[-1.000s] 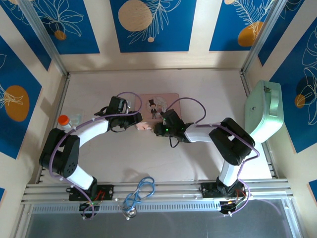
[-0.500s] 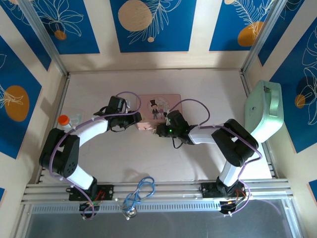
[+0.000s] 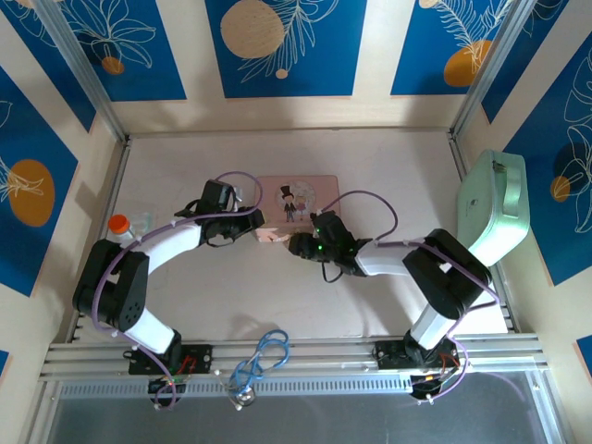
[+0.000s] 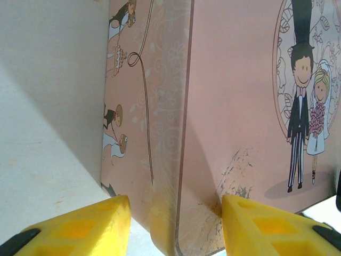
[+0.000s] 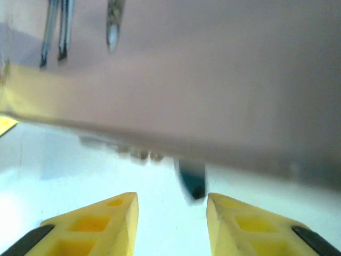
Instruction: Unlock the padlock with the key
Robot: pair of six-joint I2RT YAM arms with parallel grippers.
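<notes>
Small teal padlock [image 5: 192, 180] hangs dead ahead of the right hand [image 5: 171, 224], just under the near edge of the pink picture box [image 5: 213, 80]. Fingers parted, nothing held; the right arm's nearer.

Nothing to read on this one, folks: no words, numbers or brand marks anywhere. The pink box [image 4: 240, 133], right in front of the left pincer [image 4: 173, 226], carries only a cartoon bride and groom with swirls; the blue wall panels [image 3: 277, 46], far beyond it, show plain leaf drawings.
</notes>
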